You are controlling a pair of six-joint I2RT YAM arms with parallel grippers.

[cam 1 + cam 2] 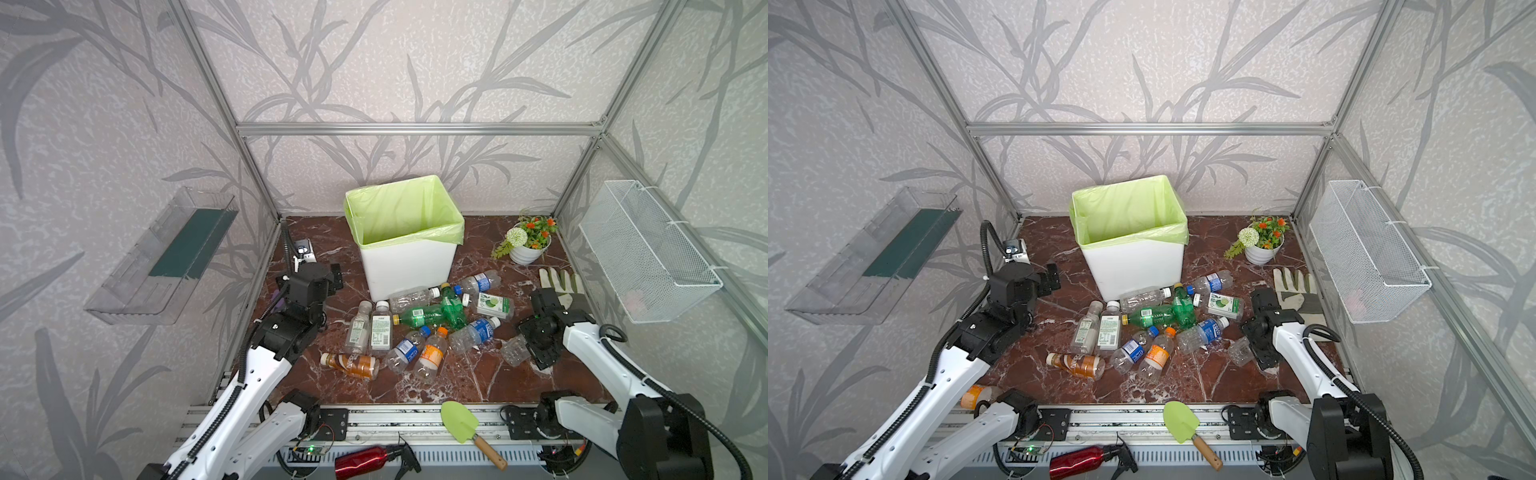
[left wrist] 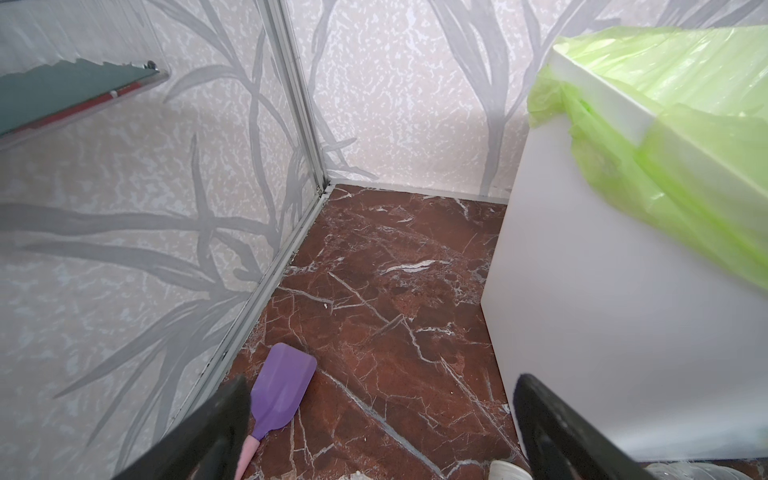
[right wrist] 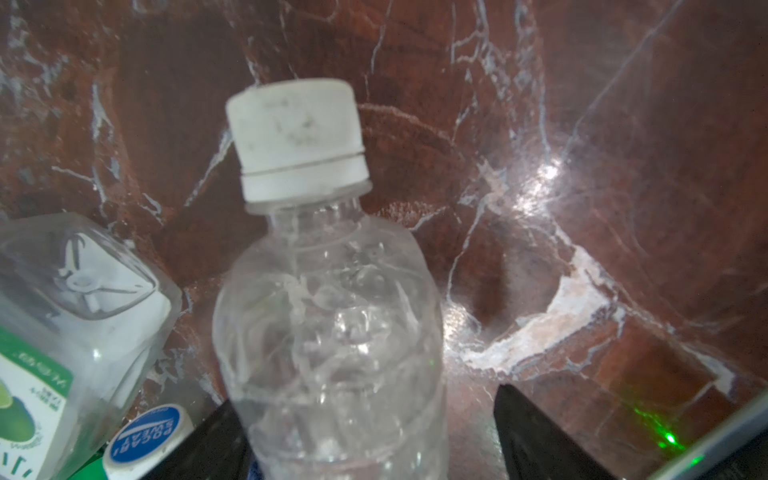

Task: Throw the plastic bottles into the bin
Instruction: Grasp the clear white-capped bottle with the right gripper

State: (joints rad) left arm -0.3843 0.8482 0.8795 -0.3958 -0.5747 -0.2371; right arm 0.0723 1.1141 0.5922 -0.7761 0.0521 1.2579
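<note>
Several plastic bottles (image 1: 415, 328) (image 1: 1142, 328) lie in a heap on the marble floor in front of the bin (image 1: 409, 270) (image 1: 1133, 270), which is white with a light-green bag. Two are green (image 1: 419, 316) and one is brown (image 1: 353, 363). My right gripper (image 1: 525, 345) (image 1: 1252, 349) (image 3: 370, 415) is open over a clear white-capped bottle (image 1: 513, 351) (image 3: 328, 311) at the heap's right edge. One finger touches the bottle and the other stands apart. My left gripper (image 1: 336, 276) (image 1: 1052, 278) (image 2: 382, 399) hangs open and empty beside the bin's left wall (image 2: 602, 291).
A potted plant (image 1: 530, 241) and a glove (image 1: 561, 284) sit at the back right. A green trowel (image 1: 461, 419) and a red spray bottle (image 1: 365, 459) lie on the front rail. A wire basket (image 1: 648, 249) and a clear tray (image 1: 162, 257) hang on the walls. A purple spatula (image 2: 282, 386) lies by the left wall.
</note>
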